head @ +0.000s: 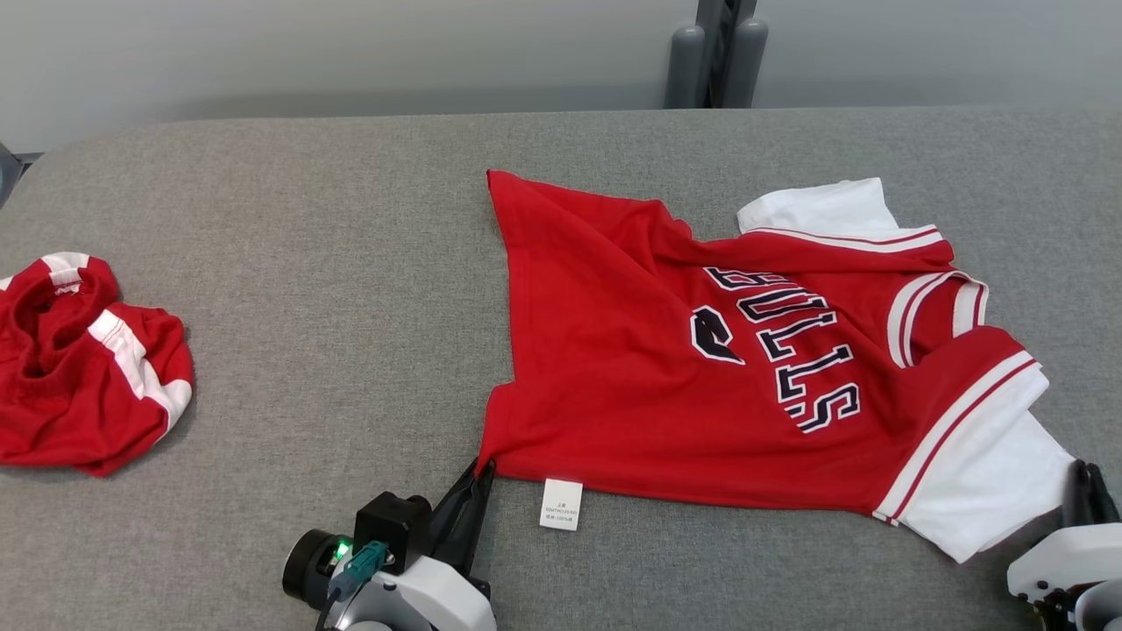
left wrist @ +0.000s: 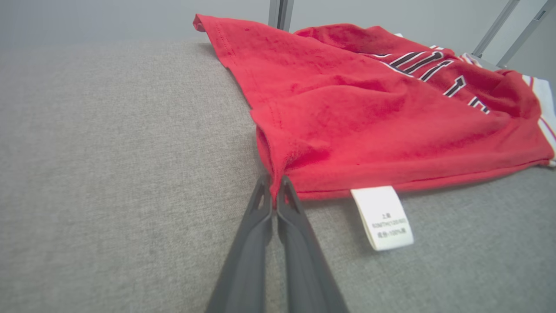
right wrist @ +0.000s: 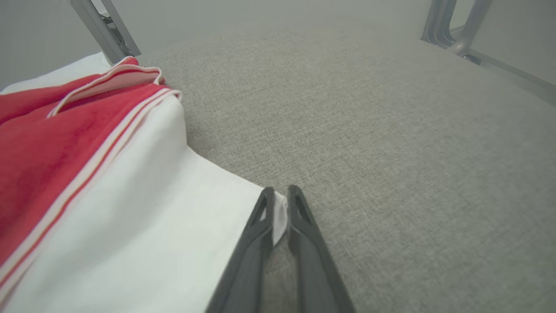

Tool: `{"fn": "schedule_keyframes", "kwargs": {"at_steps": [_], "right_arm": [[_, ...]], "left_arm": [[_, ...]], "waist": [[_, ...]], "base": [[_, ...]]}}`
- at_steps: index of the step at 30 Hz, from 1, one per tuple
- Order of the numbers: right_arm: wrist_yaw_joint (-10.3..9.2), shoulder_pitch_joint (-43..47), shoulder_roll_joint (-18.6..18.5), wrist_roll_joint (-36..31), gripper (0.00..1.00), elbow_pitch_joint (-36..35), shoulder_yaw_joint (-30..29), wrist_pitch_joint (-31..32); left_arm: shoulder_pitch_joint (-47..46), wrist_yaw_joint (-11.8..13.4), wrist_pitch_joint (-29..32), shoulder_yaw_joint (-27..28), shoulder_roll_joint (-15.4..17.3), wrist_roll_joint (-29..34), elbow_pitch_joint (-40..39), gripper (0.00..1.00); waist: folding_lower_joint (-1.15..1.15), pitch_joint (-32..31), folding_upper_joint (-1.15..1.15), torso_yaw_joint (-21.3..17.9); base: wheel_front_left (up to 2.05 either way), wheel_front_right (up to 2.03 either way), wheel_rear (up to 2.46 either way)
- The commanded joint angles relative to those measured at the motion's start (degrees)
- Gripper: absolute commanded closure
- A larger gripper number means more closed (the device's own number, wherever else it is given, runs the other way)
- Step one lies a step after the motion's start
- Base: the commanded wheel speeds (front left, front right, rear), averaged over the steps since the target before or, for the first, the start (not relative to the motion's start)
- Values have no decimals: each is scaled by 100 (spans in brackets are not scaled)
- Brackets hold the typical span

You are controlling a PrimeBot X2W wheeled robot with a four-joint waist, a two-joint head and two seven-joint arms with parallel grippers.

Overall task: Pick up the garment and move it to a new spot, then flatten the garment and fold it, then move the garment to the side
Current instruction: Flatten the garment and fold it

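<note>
The garment (head: 657, 377) is a red jersey with dark lettering and white sleeves, lying mostly spread out on the grey padded table (head: 307, 219), collar toward the right. My left gripper (head: 485, 467) is shut on the near left hem corner of the garment (left wrist: 347, 108), and in the left wrist view red cloth is pinched at the left gripper (left wrist: 273, 182) tips. My right gripper (head: 1085, 473) sits at the near white sleeve. In the right wrist view the right gripper (right wrist: 280, 193) is closing its fingers on the edge of the white sleeve of the garment (right wrist: 130, 217).
A second red and white piece of clothing (head: 79, 368) lies crumpled at the table's left side. A white care label (head: 561, 504) sticks out from the jersey's near hem. Grey metal posts (head: 710, 53) stand behind the far edge. Bare grey table lies between the two garments.
</note>
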Motion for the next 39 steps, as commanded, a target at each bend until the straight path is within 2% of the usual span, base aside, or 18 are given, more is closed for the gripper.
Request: {"fn": "schedule_keyframes", "kwargs": {"at_steps": [1, 6, 28, 35, 39], "right_arm": [[1, -28, -56, 40, 100, -11, 51, -8], [0, -49, -93, 94, 100, -64, 122, -8], [1, 95, -209, 533, 100, -1082, 799, -8], [1, 135, -211, 867, 100, -1775, 1075, -8], [1, 128, -240, 1252, 100, -2386, 1287, -9]], "left_arm": [[-37, 8, -3, 24, 25, 27, 19, 100], [-60, 2, -3, 18, 24, -3, 36, 100], [123, 71, -3, 34, 23, -159, -143, 100], [161, 100, -3, 144, 23, -200, -386, 100], [266, -3, -3, 318, 23, -751, -881, 100]], "waist": [[0, 1, 0, 0], [0, -18, 0, -1], [0, -303, 0, -143], [0, -395, 0, -178], [0, -506, 0, -210]], "base": [[0, 0, 0], [0, 0, 0], [0, 0, 0], [0, 0, 0], [0, 0, 0]]}}
